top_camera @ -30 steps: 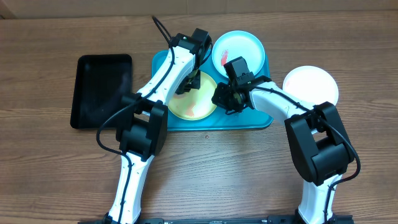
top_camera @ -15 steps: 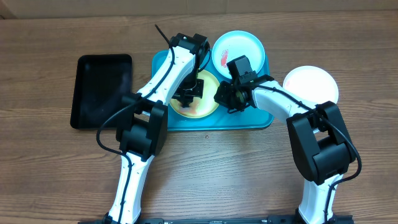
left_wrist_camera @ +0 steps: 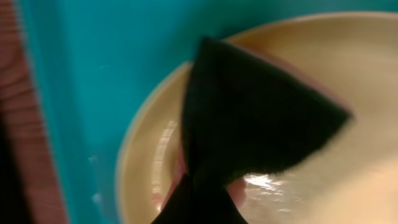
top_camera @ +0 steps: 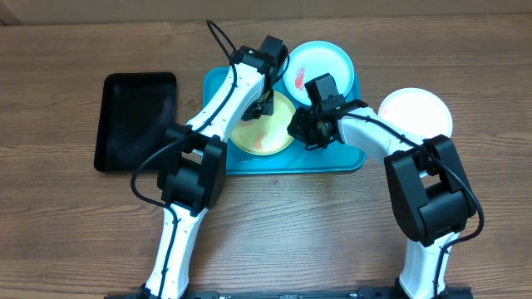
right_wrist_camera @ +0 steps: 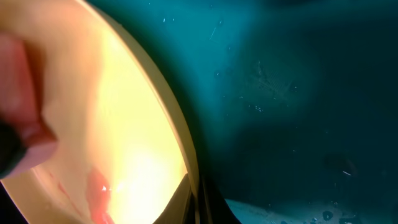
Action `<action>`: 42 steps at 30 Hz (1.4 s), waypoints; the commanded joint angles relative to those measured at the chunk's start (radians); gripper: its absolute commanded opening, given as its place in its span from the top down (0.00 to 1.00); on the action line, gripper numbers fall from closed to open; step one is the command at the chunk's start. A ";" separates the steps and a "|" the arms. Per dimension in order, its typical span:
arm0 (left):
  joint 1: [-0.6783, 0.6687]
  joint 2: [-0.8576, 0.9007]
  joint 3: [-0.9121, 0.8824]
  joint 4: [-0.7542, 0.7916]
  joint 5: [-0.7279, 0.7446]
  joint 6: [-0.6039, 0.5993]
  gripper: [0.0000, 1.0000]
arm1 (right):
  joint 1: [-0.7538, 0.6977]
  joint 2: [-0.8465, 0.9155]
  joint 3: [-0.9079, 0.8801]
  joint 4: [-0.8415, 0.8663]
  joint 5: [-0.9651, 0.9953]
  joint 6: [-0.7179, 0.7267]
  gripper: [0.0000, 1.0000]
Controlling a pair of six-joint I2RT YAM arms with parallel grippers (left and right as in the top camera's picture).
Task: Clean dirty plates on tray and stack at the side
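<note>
The yellow-green-rimmed plate point(top_camera: 262, 137) lies on the turquoise tray point(top_camera: 341, 158) with a red smear in its centre. My left gripper point(top_camera: 268, 104) is shut on a black wiping pad point(left_wrist_camera: 249, 118) and presses it on the plate's far part point(left_wrist_camera: 348, 180). My right gripper point(top_camera: 298, 131) is shut on the plate's right rim, seen pinched in the right wrist view point(right_wrist_camera: 194, 202). The light-blue-rimmed plate point(top_camera: 318, 71) sits at the tray's far right with a red smear. The white plate point(top_camera: 416, 115) lies on the table to the right of the tray.
A smaller black tray point(top_camera: 137, 120) lies on the wooden table left of the turquoise tray. Bare tray floor shows beside the plate in both wrist views point(left_wrist_camera: 93, 74) point(right_wrist_camera: 298, 93).
My left gripper with the pad swept to the plate's middle, then back up toward its far edge. The right gripper has stayed on the rim.
</note>
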 commanded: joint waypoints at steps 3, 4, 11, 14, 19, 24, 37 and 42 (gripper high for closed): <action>-0.004 0.024 0.011 -0.108 -0.090 -0.095 0.96 | -0.004 0.023 0.007 -0.001 0.006 0.001 0.96; -0.005 0.024 0.011 -0.136 -0.032 -0.078 0.96 | -0.004 0.023 0.007 -0.001 0.006 0.001 0.96; -0.009 0.024 0.011 -0.177 0.531 0.324 0.95 | -0.004 0.023 0.007 -0.001 0.006 0.001 0.96; -0.009 0.024 0.011 -0.146 0.616 0.373 0.96 | -0.004 0.023 0.007 -0.001 0.002 0.000 0.96; -0.008 0.024 0.011 -0.016 0.433 0.232 0.96 | -0.004 0.023 0.007 -0.002 -0.002 0.000 0.96; -0.008 0.024 0.011 0.034 -0.026 -0.034 0.96 | -0.004 0.023 0.007 -0.002 -0.002 0.000 0.96; -0.018 0.024 0.011 -0.230 0.343 0.131 0.96 | -0.004 0.023 0.007 0.001 -0.002 -0.003 0.96; -0.034 0.024 0.011 -0.182 0.547 0.288 0.96 | -0.004 0.023 0.007 0.002 -0.006 -0.003 0.96</action>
